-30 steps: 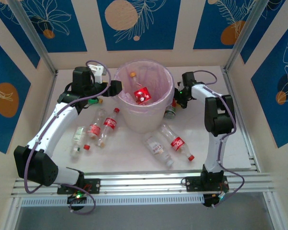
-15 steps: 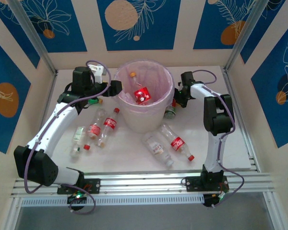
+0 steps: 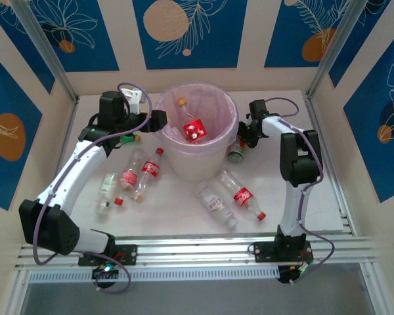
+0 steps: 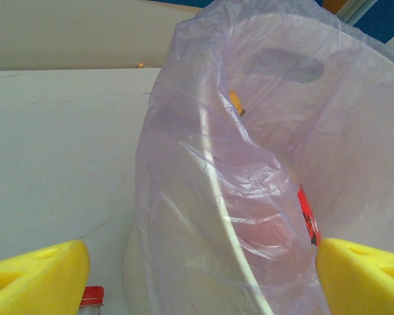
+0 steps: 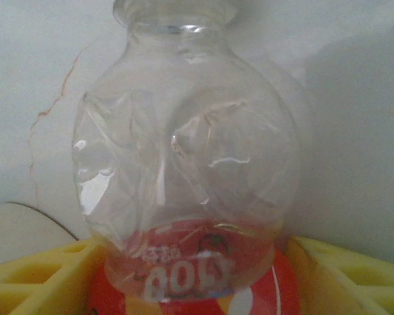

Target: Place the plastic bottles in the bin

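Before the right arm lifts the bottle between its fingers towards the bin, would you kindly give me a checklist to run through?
1. The dented bottle sits centred in the right gripper: ok.
2. Grip tight on it: cannot tell.
3. The bin stands upright with room inside: ok.
4. The left gripper is open and empty: ok.
5. Left gripper off the bin's rim: cannot tell; it hangs close beside the rim.
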